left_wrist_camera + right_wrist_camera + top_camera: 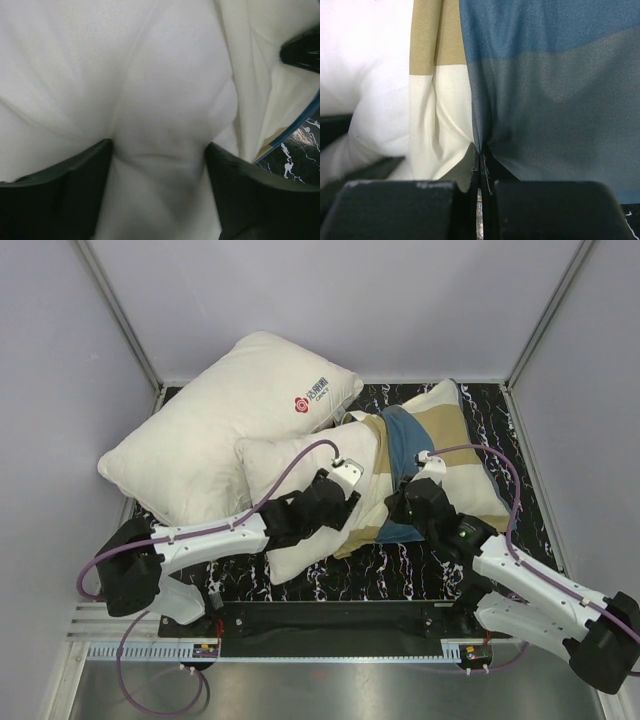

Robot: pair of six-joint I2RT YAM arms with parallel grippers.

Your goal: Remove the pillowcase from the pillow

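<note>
My right pincer (480,161) is closed tight on a fold of the pillowcase (545,90); my left pincer (159,147) stands wide, the pillow (165,75) bulging between its jaws.

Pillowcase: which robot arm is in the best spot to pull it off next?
Probably the right. The right gripper is shut on a fold of the pillowcase, so it can tug it away. The left gripper has open jaws straddling the bare pillow, better for holding that back.

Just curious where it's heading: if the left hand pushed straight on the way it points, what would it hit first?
The plain off-white pillow; its fabric bulges between the fingers of the left hand, apparently touching them.
</note>
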